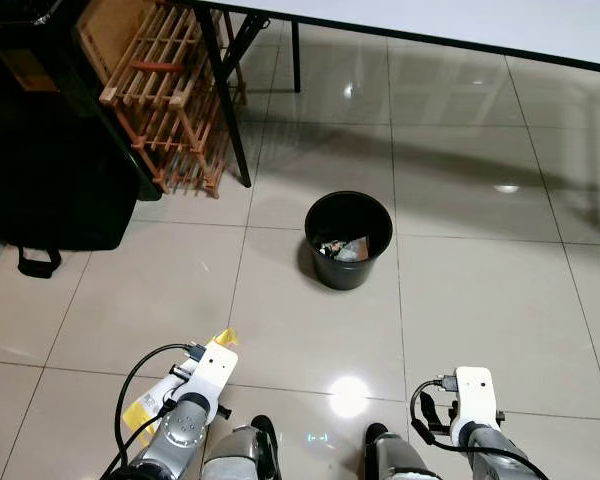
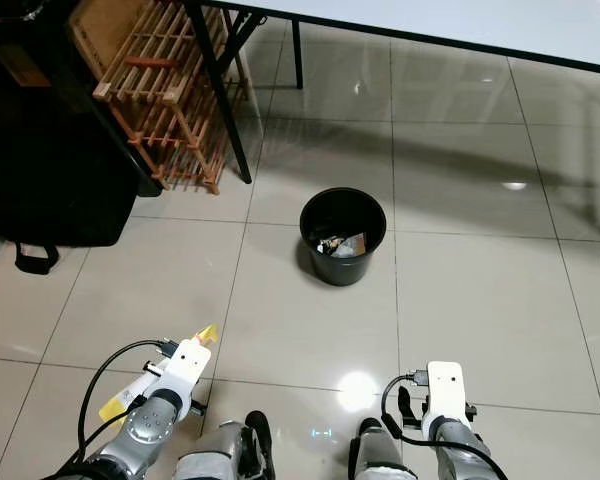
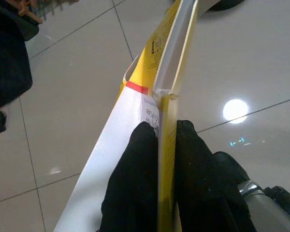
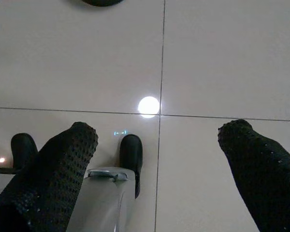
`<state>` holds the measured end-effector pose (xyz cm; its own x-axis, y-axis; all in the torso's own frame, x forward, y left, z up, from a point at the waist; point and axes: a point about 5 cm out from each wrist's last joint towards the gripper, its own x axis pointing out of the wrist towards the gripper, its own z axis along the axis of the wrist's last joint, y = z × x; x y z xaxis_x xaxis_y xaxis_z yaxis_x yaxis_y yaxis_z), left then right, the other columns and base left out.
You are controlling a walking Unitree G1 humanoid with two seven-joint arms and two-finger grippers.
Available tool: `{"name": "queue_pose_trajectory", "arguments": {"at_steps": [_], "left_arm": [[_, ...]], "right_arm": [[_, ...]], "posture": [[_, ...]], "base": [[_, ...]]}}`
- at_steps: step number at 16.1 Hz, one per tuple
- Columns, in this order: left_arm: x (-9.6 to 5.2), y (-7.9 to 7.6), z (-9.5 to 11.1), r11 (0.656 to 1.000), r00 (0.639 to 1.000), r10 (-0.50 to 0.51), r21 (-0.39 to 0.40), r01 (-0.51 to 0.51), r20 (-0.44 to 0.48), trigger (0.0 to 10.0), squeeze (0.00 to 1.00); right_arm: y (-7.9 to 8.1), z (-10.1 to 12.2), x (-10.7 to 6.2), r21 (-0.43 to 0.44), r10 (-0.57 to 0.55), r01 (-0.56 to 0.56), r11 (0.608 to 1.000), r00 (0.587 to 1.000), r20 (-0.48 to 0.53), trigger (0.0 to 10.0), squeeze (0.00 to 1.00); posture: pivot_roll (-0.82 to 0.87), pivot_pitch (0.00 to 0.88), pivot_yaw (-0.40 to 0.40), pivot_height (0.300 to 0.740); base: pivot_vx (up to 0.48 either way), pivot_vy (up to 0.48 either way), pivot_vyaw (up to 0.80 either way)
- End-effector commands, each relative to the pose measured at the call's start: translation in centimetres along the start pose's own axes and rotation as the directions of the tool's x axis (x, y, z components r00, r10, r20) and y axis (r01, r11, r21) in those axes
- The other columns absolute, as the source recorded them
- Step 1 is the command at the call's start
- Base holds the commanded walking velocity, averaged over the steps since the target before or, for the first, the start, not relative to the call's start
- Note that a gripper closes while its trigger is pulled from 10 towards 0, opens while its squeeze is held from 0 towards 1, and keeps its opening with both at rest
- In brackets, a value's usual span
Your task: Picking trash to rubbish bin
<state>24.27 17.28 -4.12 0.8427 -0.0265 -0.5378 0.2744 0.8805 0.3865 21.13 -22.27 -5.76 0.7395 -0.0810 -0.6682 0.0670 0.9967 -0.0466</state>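
**What you couldn't read at this moment**

Your left gripper (image 3: 159, 145) covered the lower part of the yellow-and-white carton (image 3: 150, 101), and its print was too small to read. The scraps inside the black bin (image 1: 348, 238) couldn't be identified. The white table (image 1: 460, 22) and wooden rack (image 1: 165, 90) ran off the top edge.

— What do the arms look like?
— Silver metal, each capped by a white wrist block, with looping black cables.
— And each hand?
— The left hand (image 3: 166, 145) has textured black fingers; the right hand (image 4: 157, 137) has dotted, textured black ones. Black feet below.
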Motion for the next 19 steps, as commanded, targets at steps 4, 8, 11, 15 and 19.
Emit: {"name": "queue_pose_trajectory", "arguments": {"at_steps": [4, 8, 11, 15, 19], "left_arm": [[-0.47, -0.01, -1.35, 1.0, 0.999, -0.005, 0.007, 0.005, -0.051, 10.0, 0.0], [-0.46, -0.01, -1.33, 1.0, 0.999, -0.005, 0.007, 0.005, -0.051, 10.0, 0.0], [-0.47, 0.0, -1.36, 1.0, 0.999, -0.004, 0.005, 0.004, -0.053, 10.0, 0.0], [-0.47, 0.02, -1.39, 1.0, 0.998, -0.005, 0.006, 0.005, -0.055, 10.0, 0.0], [-0.45, 0.05, -1.34, 1.0, 0.999, -0.005, 0.007, 0.005, -0.053, 10.0, 0.0]], "right_arm": [[0.22, -1.12, -0.29, 0.021, 0.002, -0.002, 1.0, 0.999, -0.032, 10.0, 0.0], [0.25, -1.26, -0.29, 0.039, 0.004, -0.002, 0.999, 0.999, -0.045, 10.0, 0.0], [0.21, -1.17, -0.3, 0.026, 0.001, 0.0, 1.0, 0.999, -0.037, 10.0, 0.0], [0.24, -1.14, -0.29, 0.025, 0.002, -0.001, 1.0, 0.999, -0.033, 10.0, 0.0], [0.31, -1.07, -0.24, 0.033, 0.003, -0.002, 0.999, 0.999, -0.035, 10.0, 0.0]], "posture": [[0.06, 0.244, 0.079, 0.74], [0.06, 0.245, 0.078, 0.74], [0.06, 0.244, 0.079, 0.74], [0.06, 0.243, 0.079, 0.74], [0.06, 0.242, 0.079, 0.74]], "base": [[0.073, 0.0, 0.0], [0.315, 0.0, -0.4], [0.317, 0.0, 0.0], [0.315, 0.0, 0.0], [0.317, 0.0, -0.12]]}}
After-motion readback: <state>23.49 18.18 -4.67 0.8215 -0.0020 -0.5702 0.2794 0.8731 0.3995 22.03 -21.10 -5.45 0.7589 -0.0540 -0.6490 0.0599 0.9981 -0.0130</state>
